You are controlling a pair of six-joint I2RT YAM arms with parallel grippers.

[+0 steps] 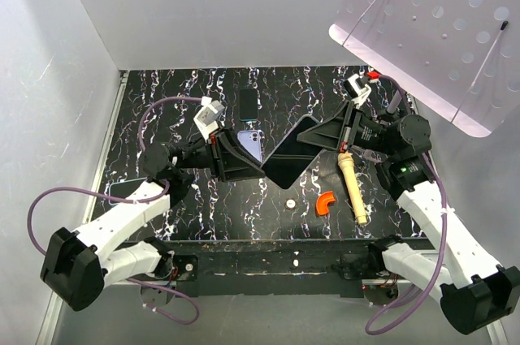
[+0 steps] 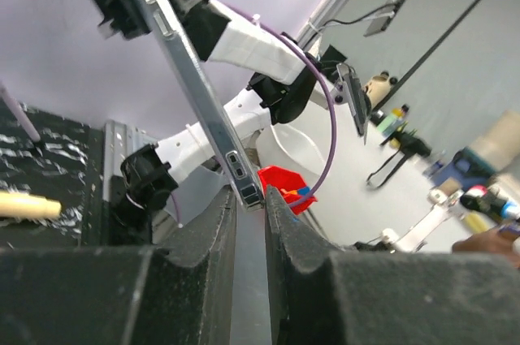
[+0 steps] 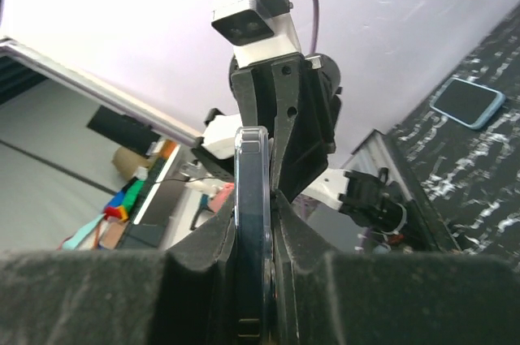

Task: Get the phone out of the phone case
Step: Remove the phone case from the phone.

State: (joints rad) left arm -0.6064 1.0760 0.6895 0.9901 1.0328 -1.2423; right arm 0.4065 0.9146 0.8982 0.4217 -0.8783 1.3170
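We see both arms reaching in toward the middle of the bench (image 1: 244, 219) and meeting over it, with the phone (image 1: 253, 144) held up between them, clear of the surface. From above, its dark face shows just between the two sets of black fingers.

The left gripper (image 2: 249, 203) has its jaws closed on the phone's lower end. In the left wrist view the phone appears edge-on, a silvery side rail with a small slot running up and to the left from between the fingertips.

The right gripper (image 3: 253, 227) has its jaws closed on the opposite end. There the phone case (image 3: 252, 191) stands edge-on and upright between the fingers, its clear rim wrapped around a dark core. The phone sits inside the case as far as we can see; we cannot tell whether any corner has come loose.

A second phone (image 1: 247, 104) lies flat on the bench behind the held one, well apart from both grippers. On the right side of the bench lies a wooden-handled tool (image 1: 353, 187), with an orange curved piece (image 1: 326, 202) just beside it and a small round white thing (image 1: 290, 204) a little further left. A perforated white panel (image 1: 439, 28) hangs over the far right corner.
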